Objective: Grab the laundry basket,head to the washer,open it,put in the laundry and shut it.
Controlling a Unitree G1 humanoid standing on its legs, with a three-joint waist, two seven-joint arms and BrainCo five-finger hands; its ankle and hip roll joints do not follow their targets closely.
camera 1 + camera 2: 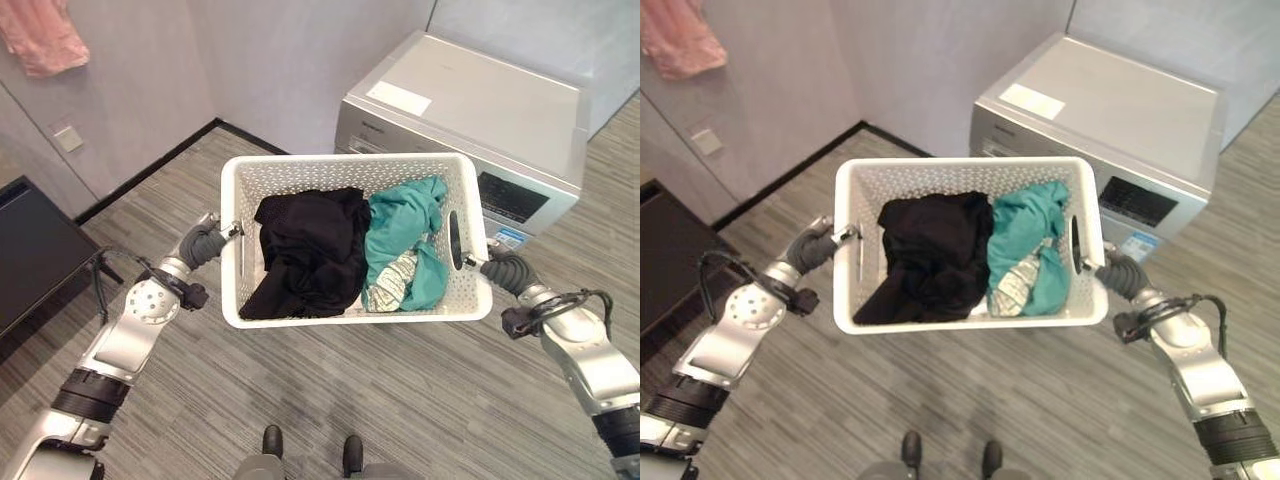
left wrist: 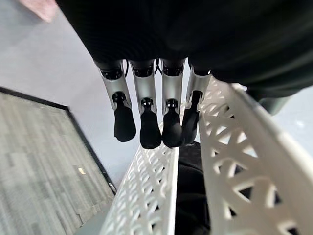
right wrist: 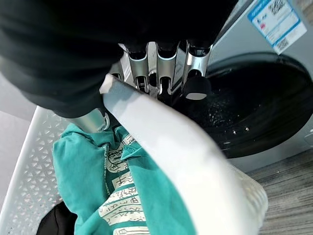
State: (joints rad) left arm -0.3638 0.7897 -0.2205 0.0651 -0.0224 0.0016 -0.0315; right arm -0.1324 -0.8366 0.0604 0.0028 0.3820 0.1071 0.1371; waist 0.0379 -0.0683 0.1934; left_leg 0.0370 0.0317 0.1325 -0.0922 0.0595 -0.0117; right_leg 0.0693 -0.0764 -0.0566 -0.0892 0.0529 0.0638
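I carry a white perforated laundry basket [image 1: 340, 161] off the floor between both hands. A black garment [image 1: 305, 245] lies in its left half and a teal printed one [image 1: 405, 235] in its right half. My left hand [image 1: 203, 243] is at the basket's left handle, its fingers [image 2: 149, 122] curled down beside the lattice wall [image 2: 146, 196]. My right hand [image 1: 503, 268] grips the right handle, fingers [image 3: 159, 66] hooked under the rim [image 3: 161, 132]. The silver washer [image 1: 480, 110] stands just beyond the basket, at the upper right. Its round dark door [image 3: 254, 112] is shut.
A pink cloth [image 1: 40, 35] hangs on the wall at the upper left, with a wall socket [image 1: 68, 138] below it. A dark low cabinet [image 1: 30, 250] stands at the left. Grey plank floor [image 1: 330, 400] lies under the basket.
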